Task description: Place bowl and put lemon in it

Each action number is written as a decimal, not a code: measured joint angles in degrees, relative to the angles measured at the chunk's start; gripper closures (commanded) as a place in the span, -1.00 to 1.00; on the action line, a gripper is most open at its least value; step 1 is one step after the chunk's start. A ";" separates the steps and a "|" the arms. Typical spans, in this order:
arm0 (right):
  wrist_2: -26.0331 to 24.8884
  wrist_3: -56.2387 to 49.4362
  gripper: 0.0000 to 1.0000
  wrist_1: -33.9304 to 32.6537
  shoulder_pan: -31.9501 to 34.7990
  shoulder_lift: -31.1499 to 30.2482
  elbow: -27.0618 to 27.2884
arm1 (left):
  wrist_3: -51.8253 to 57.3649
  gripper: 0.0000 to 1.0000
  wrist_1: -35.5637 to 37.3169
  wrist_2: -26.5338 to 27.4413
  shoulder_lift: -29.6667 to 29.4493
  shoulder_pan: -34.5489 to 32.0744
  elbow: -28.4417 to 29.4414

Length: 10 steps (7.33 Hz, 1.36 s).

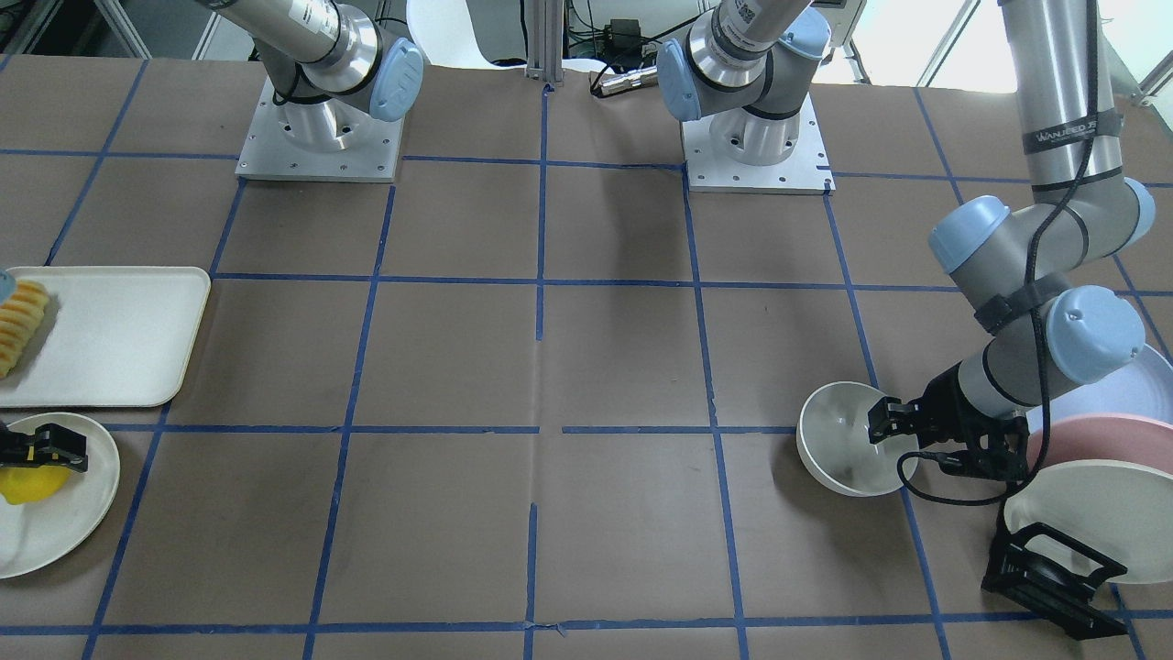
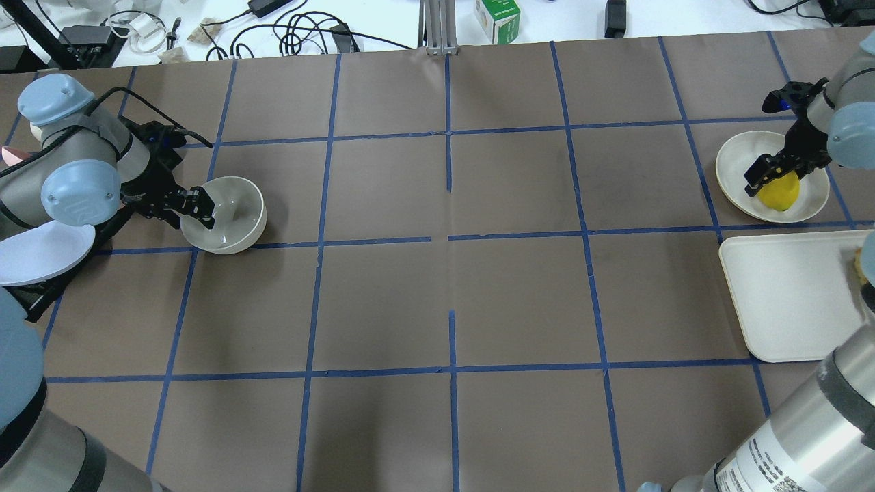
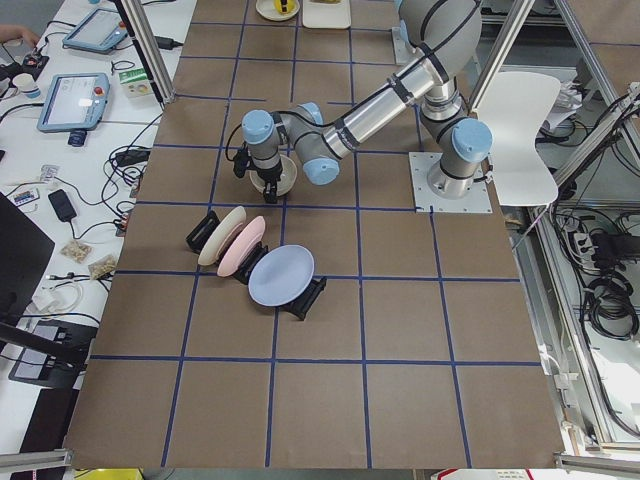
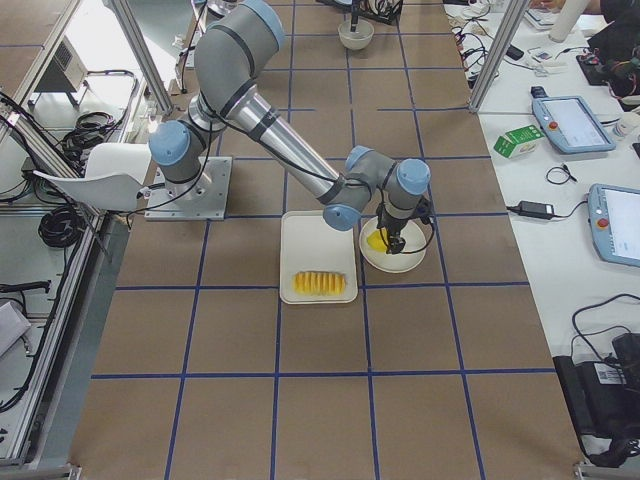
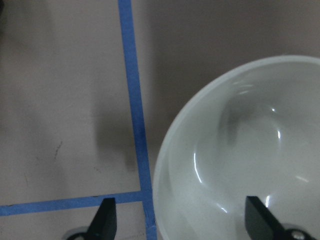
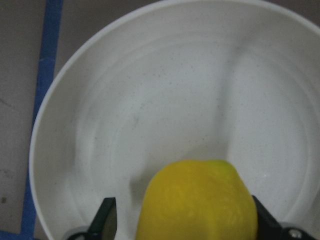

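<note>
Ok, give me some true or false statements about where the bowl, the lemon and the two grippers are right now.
1. The lemon lies on a round white plate. True.
2. The bowl stands at the middle of the table. False: it stands away from the middle, on the robot's left.
3. The left gripper straddles the bowl's rim, one finger inside, one outside. True.
4. The sliced food shares the lemon's plate. False: it lies on the rectangular tray.
5. The right gripper hangs over bare table. False: its fingers flank the lemon.
</note>
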 measured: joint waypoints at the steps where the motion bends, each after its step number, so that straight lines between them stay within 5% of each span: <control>1: -0.10 0.04 0.19 0.18 -0.03 0.07 0.00 | 0.00 1.00 0.15 0.00 -0.03 0.10 -0.07; 6: -1.46 0.88 0.21 6.30 0.57 -5.91 -1.63 | -1.18 1.00 -5.72 -2.46 4.78 -2.51 0.56; 10: -1.39 13.14 0.23 20.77 8.42 -15.96 -4.16 | -18.63 1.00 -7.43 -9.19 7.28 -18.89 0.53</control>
